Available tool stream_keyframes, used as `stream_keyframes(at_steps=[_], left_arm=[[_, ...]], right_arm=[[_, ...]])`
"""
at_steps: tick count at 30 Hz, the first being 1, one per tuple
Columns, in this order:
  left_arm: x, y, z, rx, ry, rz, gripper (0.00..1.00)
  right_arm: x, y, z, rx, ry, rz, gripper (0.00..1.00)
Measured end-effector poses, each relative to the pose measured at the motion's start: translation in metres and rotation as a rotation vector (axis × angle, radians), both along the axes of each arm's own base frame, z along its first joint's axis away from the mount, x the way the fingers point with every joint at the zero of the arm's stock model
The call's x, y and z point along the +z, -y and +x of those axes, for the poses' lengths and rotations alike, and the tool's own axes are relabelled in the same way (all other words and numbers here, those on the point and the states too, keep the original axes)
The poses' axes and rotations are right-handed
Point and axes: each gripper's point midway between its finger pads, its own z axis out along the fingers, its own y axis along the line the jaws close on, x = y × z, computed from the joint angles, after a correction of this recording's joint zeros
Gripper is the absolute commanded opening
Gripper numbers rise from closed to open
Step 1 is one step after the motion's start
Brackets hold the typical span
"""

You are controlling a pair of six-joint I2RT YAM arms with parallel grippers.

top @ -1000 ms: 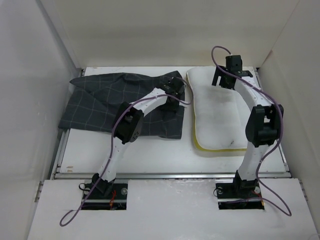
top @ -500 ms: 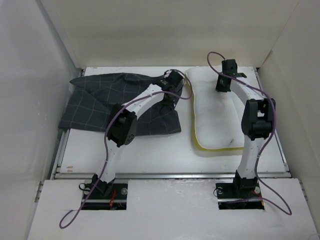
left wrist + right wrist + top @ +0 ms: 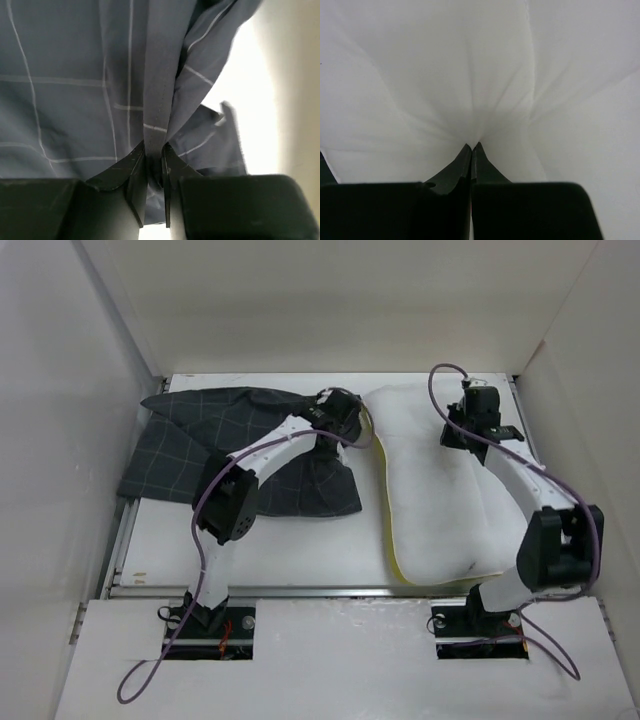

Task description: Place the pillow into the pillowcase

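Note:
The pillowcase (image 3: 200, 445), dark grey with a thin pale grid, lies spread on the left half of the table. My left gripper (image 3: 338, 418) is at its right edge, beside the pillow. In the left wrist view the gripper (image 3: 155, 156) is shut on a raised fold of the pillowcase (image 3: 75, 75) hem. The white pillow (image 3: 440, 510) covers the right half, with a yellow edge (image 3: 385, 510) along its left side. My right gripper (image 3: 472, 432) sits over its far part. Seen from the right wrist, that gripper (image 3: 471, 146) is shut, pinching the pillow (image 3: 445, 75) cover into creases.
White enclosure walls (image 3: 90, 360) close in the left, back and right. A metal rail (image 3: 300, 590) runs along the table's near edge, and the pillow's near end reaches it. Purple cables (image 3: 200, 540) trail along both arms.
Both grippers have closed, the left on the pillowcase hem and the right on the pillow. The right arm swung right and the pillow shifted toward the near rail.

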Motion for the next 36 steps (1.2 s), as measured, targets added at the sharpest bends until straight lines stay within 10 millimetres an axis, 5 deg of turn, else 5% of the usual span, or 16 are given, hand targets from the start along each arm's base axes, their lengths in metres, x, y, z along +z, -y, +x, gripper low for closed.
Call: stream_keyframes(at_steps=[4,8,11,14,15,17,19,21,23,29,33,36], left_arm=[[-0.037,-0.018,-0.037,0.004,-0.107,0.035,0.06],[-0.072,-0.035,-0.084,0.005,-0.237,0.064,0.02],[-0.084,-0.031,-0.107,-0.018,-0.276,0.084,0.20],[-0.076,-0.014,-0.120,-0.061,-0.265,0.064,0.51],[-0.070,-0.008,-0.123,-0.070,-0.252,0.051,0.57],[-0.055,0.000,-0.128,-0.090,-0.223,0.029,0.67],[-0.040,0.003,-0.126,-0.090,-0.194,0.015,0.77],[-0.026,0.004,-0.114,-0.073,-0.158,0.005,0.82],[-0.012,0.002,-0.097,-0.044,-0.113,-0.010,0.91],[0.015,-0.039,-0.050,0.094,-0.018,-0.024,0.94],[0.021,-0.066,-0.022,0.160,0.004,-0.048,0.87],[0.025,-0.067,-0.012,0.145,0.022,-0.053,0.87]], right_arm=[[0.025,0.001,-0.026,-0.021,0.057,0.013,0.00],[0.021,0.011,-0.033,-0.091,0.039,-0.005,0.00],[0.003,0.018,-0.035,-0.134,-0.019,-0.028,0.00],[-0.015,0.021,-0.039,-0.151,-0.082,-0.042,0.02],[-0.019,0.021,-0.041,-0.150,-0.097,-0.043,0.08],[-0.023,0.019,-0.042,-0.136,-0.108,-0.044,0.39],[-0.019,0.012,-0.041,-0.104,-0.092,-0.050,0.75],[-0.009,-0.006,-0.041,-0.042,-0.056,-0.053,0.84],[0.003,-0.032,-0.043,0.043,-0.017,-0.042,0.84],[0.019,-0.124,-0.047,0.295,0.046,0.051,0.77],[-0.007,-0.168,-0.035,0.354,-0.016,0.133,0.73],[-0.037,-0.191,-0.027,0.375,-0.091,0.209,0.71]])
